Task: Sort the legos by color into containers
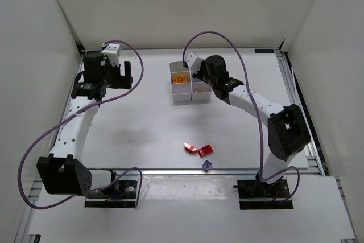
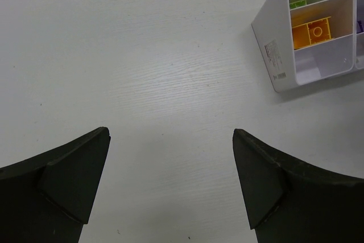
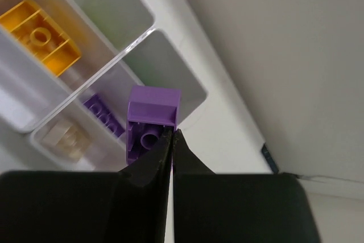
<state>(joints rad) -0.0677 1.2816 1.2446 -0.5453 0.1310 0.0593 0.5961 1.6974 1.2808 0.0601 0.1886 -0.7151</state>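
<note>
The right gripper is clamped on a purple held brick, its jaws almost together, so the hold seems to be on a thin edge of the brick's hollow underside. It hangs above the bins at the far middle of the table. The main risk is a drop into the wrong bin. In the right wrist view the held brick overlaps both the bin with the binned purple brick and the bin beside it. If the jaws part here, it could land on the wall between them and tip either way. How high it hangs cannot be told, and a long fall could bounce it out onto the table. The narrow pinch is a second worry, since the brick could pivot or slip before it is lined up. The bins look light, so a low finger could catch a wall and shove the block, unsettling the orange brick and tan brick. The left gripper is wide apart and empty over bare table at far left, well clear of the bins. Two red bricks and a loose purple brick lie near the front edge, not yet sorted.
</note>
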